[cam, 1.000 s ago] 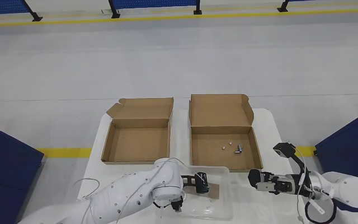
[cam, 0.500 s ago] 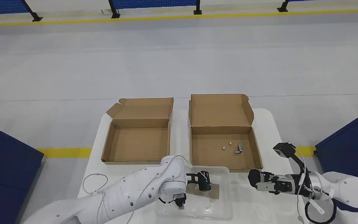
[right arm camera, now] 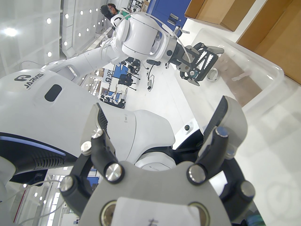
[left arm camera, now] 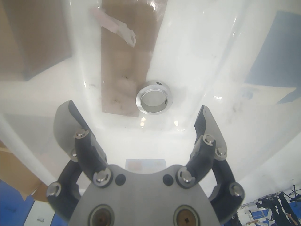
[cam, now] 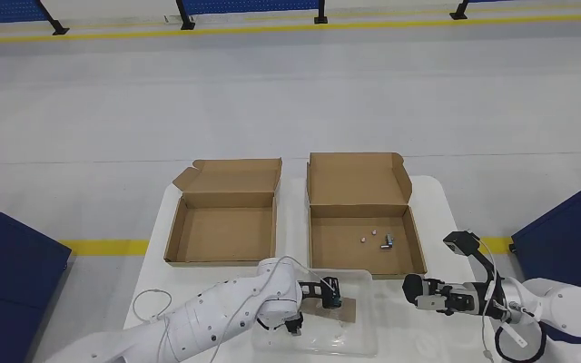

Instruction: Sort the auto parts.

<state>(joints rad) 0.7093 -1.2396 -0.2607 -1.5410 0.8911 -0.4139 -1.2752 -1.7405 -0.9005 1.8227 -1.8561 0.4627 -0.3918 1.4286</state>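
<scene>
The ring (left arm camera: 154, 100), a short metal collar, lies flat on the floor of the clear bin (left arm camera: 211, 36), at the edge of a brown strip (left arm camera: 127, 48) at the bin's floor. A white clip (left arm camera: 117, 30) lies over that strip, apart from the ring. The left gripper (left arm camera: 136, 108) hangs inside the bin just above the ring, fingers spread wide and holding nothing. The right gripper (right arm camera: 161, 105) sits outside the bin, near its right wall, likewise spread and empty. Past the bin's far side stand two open boxes. The left box (cam: 222, 234) has a bare floor, and the right box (cam: 345, 245) holds a few small parts (cam: 388, 241).
</scene>
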